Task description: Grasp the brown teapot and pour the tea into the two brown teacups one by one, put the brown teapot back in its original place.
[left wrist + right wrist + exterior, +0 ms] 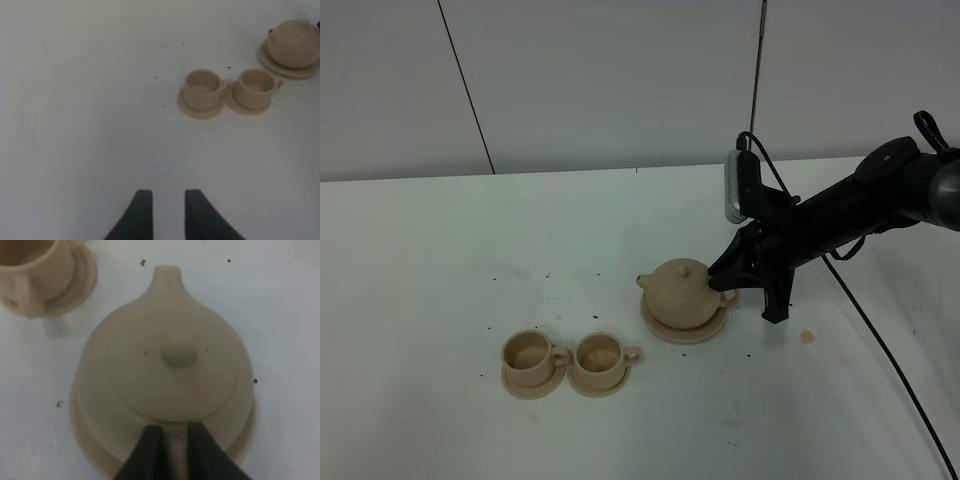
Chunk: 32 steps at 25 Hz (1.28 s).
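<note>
1. Dark fingers [150,452] of the right gripper [174,434] fill the closest part of the right wrist view. They are pinched tight on the loop handle of the brown teapot [170,365], with the tan strip of the handle showing between them.
2. In the exterior high view the brown teapot [682,295] sits upright with its knobbed lid on. Its spout points left and its handle points right, where the right gripper [723,275] meets it.
3. Under the pot lies the wide saucer [686,336], and the pot rests squarely on it.
4. Nearer the camera and to the left of the pot stand the two brown teacups, the left cup [527,353] and the right cup [599,354]. Each is upright on its own small saucer, and the two saucers are just beside each other. The handle of each cup points right.
5. The left gripper [168,192] hangs over bare table [75,125], well apart from the cups and the pot. A narrow gap shows between its fingers and it holds nothing.
6. Small dark specks [546,297] dot the white table around the crockery, and a tan smear [807,337] lies to the right of the wide saucer.
7. A black cable [880,350] trails from the right arm across the table toward the lower right.
</note>
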Motion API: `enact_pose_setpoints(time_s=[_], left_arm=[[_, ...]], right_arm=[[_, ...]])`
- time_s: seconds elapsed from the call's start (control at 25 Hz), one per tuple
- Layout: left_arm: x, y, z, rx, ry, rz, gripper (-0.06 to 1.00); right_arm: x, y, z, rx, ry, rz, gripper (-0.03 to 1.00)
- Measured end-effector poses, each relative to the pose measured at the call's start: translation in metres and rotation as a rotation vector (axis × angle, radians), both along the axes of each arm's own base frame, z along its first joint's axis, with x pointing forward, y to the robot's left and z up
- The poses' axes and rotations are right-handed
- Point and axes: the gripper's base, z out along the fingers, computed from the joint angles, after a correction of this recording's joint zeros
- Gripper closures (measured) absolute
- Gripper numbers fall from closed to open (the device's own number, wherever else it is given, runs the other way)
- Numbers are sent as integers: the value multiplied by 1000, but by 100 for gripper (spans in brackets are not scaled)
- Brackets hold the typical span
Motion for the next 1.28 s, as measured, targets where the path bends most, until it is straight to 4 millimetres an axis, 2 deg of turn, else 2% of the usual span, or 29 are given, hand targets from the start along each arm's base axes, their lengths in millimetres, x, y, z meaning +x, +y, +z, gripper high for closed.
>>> enact_pose_setpoints(time_s=[0.64, 0.88, 1.28], left_arm=[[0, 0, 0, 1, 0, -1, 71], [0, 0, 0, 1, 0, -1, 71], [0, 0, 0, 0, 0, 0, 71]], right_arm=[[0, 0, 1, 16, 7, -6, 87], [1, -2, 9, 19, -13, -10, 87], [1, -3, 10, 31, -6, -14, 87]])
